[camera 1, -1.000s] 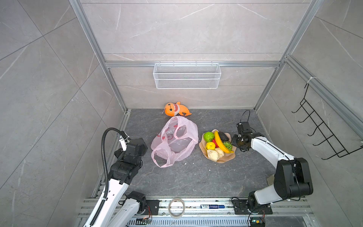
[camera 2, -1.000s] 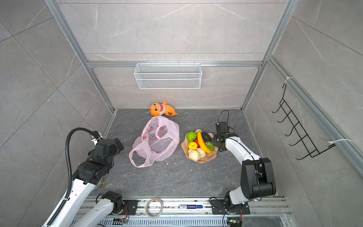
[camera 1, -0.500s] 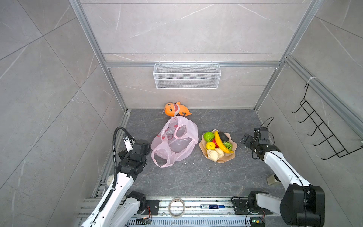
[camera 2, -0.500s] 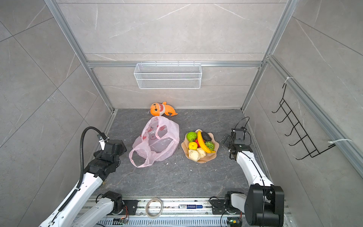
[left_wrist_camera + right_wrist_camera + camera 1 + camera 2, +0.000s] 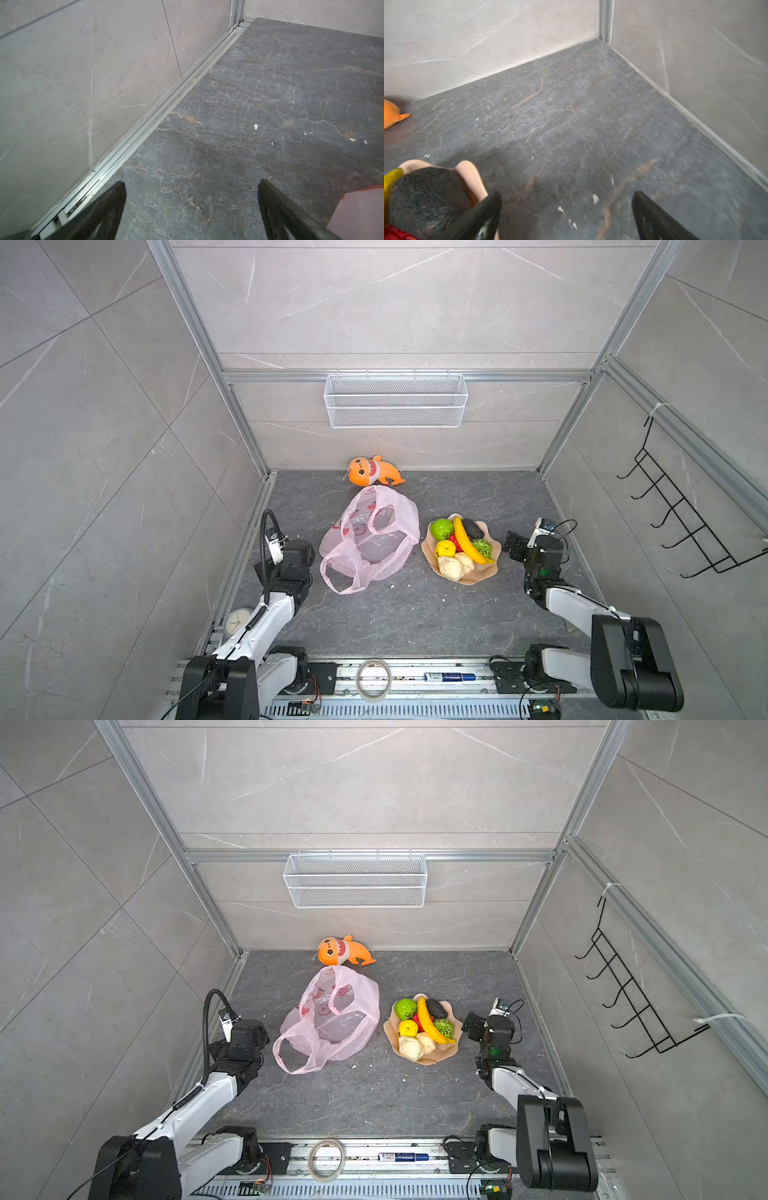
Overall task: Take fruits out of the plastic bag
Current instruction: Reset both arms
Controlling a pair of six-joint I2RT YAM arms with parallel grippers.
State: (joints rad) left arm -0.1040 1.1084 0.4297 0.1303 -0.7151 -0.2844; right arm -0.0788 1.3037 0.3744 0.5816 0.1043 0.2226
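Both left jaws and right jaws are held spread wide, with nothing gripped. The right jaws are placed near the plate (image 5: 484, 572), so the avocado (image 5: 425, 197) at its rim could be knocked off by a careless swing. The fruits (image 5: 457, 547) are heaped on that plate; the plastic bag (image 5: 370, 539) is laid limp and seemingly empty on the table (image 5: 415, 622).

No legible text, red print (image 5: 348, 526) on plastic bag (image 5: 401, 512) too small to read
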